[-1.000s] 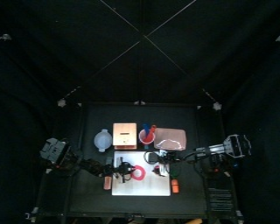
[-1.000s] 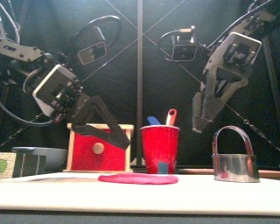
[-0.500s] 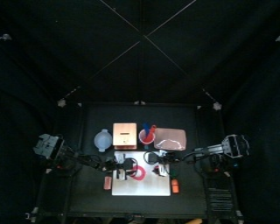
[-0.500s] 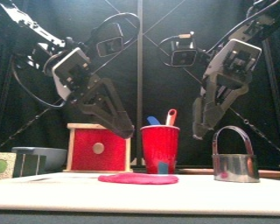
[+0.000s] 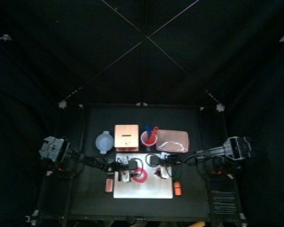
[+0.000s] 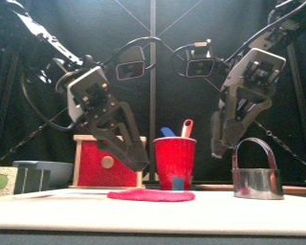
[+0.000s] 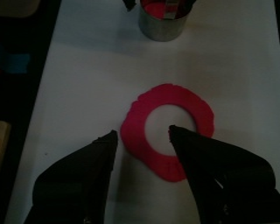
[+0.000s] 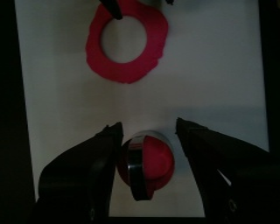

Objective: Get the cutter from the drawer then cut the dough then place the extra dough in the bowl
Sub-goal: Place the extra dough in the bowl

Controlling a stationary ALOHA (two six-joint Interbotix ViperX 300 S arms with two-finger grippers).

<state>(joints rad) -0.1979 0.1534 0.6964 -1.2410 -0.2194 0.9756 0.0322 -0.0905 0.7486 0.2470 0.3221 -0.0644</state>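
Left wrist view: dough (image 7: 166, 94) cut to ring, frame centre | left claw (image 7: 143, 134) apart over it | right claw (image 8: 149, 128) apart over cutter (image 8: 136, 163) | ring not yet in bowl (image 5: 104, 141)

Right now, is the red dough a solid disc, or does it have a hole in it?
It has a hole. In the left wrist view the dough lies flat as a ring, and the white board shows through its middle.
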